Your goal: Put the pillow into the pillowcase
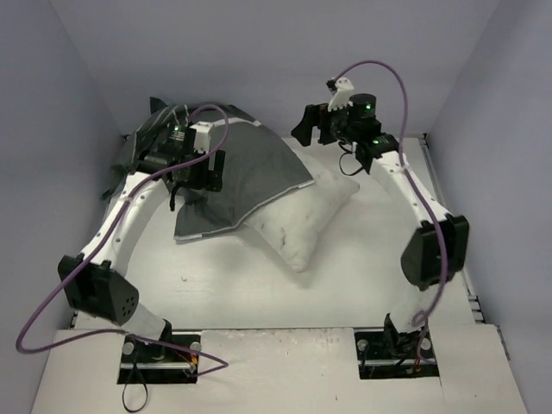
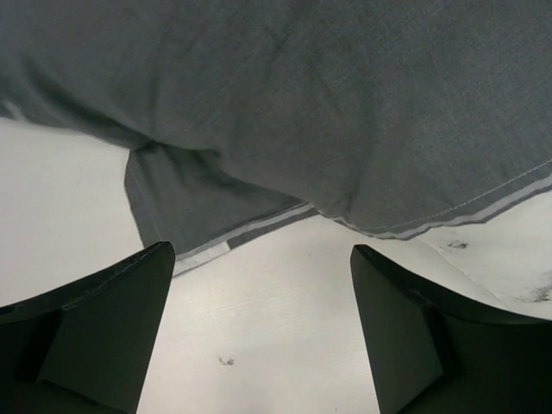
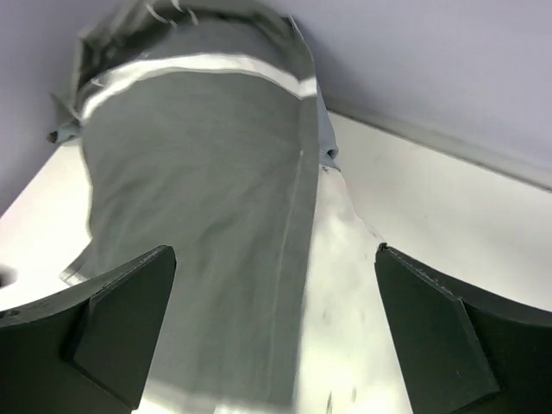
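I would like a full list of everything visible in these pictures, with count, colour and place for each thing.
pillow: 1, white, middle of the table, far-left part covered by the pillowcase, near-right end bare.
pillowcase: 1, dark grey with white stripes at the hem, draped over the pillow, far left.
table: 1, white, under everything.
walls: pale lavender, on three sides.
cables: 2, purple, one along each arm.
left gripper: 1, black, open, above the pillowcase's edge.
right gripper: 1, black, open, far right, facing the pillow, holding nothing.
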Controlling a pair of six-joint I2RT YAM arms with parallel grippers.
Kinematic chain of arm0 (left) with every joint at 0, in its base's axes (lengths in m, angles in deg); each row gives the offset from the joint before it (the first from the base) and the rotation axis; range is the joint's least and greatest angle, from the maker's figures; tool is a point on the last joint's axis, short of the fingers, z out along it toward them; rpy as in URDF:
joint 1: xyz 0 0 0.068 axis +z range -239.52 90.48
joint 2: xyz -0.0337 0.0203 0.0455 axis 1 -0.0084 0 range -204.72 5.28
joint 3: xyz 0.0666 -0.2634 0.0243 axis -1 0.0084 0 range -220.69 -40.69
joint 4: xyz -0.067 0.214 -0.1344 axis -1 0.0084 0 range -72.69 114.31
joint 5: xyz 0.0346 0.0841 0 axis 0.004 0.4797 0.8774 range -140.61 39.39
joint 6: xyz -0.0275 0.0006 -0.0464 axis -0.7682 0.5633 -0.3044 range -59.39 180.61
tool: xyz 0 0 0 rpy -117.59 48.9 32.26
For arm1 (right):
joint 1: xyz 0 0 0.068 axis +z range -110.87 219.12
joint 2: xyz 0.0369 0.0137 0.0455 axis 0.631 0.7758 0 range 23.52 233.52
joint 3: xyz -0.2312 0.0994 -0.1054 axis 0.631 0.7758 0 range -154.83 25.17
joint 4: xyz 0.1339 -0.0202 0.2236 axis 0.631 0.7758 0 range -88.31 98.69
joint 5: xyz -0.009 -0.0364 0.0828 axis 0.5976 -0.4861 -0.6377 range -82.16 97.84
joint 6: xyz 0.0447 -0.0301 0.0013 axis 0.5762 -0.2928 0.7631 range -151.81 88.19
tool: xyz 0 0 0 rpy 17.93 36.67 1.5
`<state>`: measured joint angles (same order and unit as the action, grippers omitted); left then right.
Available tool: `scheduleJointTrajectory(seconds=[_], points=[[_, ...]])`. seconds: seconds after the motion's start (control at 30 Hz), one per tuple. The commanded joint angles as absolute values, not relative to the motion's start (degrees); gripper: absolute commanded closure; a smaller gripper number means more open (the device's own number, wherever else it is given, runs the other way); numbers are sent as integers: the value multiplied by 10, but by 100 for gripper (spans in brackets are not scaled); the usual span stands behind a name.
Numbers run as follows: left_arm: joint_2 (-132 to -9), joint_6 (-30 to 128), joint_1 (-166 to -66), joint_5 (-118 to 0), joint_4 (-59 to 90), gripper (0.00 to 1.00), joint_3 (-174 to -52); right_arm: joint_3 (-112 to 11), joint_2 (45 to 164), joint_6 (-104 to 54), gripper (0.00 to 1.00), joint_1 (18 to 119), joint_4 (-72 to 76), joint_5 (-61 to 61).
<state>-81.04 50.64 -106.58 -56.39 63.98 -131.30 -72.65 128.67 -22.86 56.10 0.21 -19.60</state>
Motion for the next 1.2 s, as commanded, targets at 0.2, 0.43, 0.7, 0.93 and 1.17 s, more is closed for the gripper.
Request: scheduleJointTrajectory(seconds=[0.2,0.43,0.7,0.93,1.17], points=[[-833,562,-1143,-634,541,20,-1305,-448,1066,-270,4,579,-40,-148],[-794,584,-1195,-602,460,20,-1187,-345,1010,-258,3,601,-43,-128],[-819,588,-1207,-471,398,21,-1150,-324,998,-245,3,606,-48,-134],[-862,583,-1206,-457,325,20,-1165,-329,999,-237,3,614,-52,-135],[-889,592,-1199,-506,336,39,-1188,-325,998,-233,3,614,-54,-138]])
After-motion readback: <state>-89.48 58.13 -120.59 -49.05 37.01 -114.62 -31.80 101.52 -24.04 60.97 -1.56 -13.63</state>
